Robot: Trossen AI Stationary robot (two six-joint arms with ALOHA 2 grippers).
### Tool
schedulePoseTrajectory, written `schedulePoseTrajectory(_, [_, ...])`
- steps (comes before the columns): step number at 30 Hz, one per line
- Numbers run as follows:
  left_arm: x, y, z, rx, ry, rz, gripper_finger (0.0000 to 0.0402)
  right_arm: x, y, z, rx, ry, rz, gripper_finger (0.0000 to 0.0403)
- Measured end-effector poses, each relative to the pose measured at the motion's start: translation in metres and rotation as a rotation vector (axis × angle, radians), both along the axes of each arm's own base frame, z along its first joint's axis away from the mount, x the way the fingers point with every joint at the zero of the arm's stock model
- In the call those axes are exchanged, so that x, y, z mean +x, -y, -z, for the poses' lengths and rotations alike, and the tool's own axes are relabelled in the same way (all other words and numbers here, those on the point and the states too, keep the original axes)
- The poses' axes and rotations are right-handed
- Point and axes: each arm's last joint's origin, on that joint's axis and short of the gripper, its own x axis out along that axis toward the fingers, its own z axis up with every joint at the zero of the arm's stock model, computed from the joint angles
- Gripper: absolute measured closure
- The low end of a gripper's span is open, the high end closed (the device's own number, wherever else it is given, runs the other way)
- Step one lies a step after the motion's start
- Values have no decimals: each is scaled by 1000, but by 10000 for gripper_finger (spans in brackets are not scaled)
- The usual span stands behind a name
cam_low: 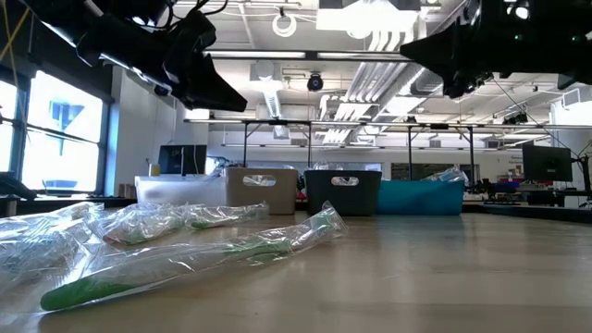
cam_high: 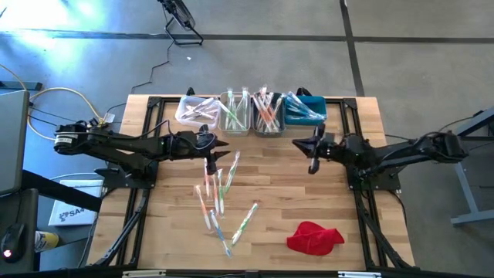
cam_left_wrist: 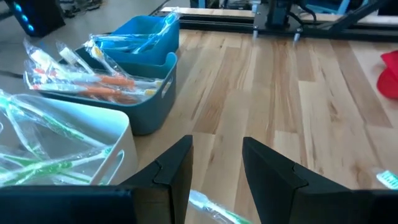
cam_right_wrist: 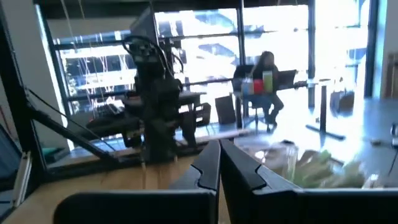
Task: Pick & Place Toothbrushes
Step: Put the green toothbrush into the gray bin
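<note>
Wooden planks are carrying a loose scatter of wrapped toothbrushes point(cam_high: 218, 197) at the table's middle, while four small bins point(cam_high: 251, 113) along the far edge are already holding sorted ones (green handles in the pale bin, orange in the grey, blue in the blue one). Judging by this, the sorting is partly done and another pick is being set up. The left gripper point(cam_high: 218, 146) is hovering well above the far end of the pile with its fingers point(cam_left_wrist: 177, 169) standing parted and nothing between them; a green-handled brush is lying on the wood right beneath the gap. Its next move is probably calling for a straight descent to straddle that handle across its width, then a squeeze. The right gripper point(cam_high: 313, 148) is moving clenched and empty beside the blue bin, well clear of the red cloth point(cam_high: 314, 237).
</note>
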Motion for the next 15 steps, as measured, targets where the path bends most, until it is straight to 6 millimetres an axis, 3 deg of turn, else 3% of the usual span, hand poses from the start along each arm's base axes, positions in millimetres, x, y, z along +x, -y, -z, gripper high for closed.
schedulePoseTrajectory(7, [0,0,-1,-58,32,-19,265,-10,3,-7,-110,30,-23,399])
schedulePoseTrajectory(15, [1,0,-2,-241,92,-78,265,-10,12,-4,-156,-19,27,399])
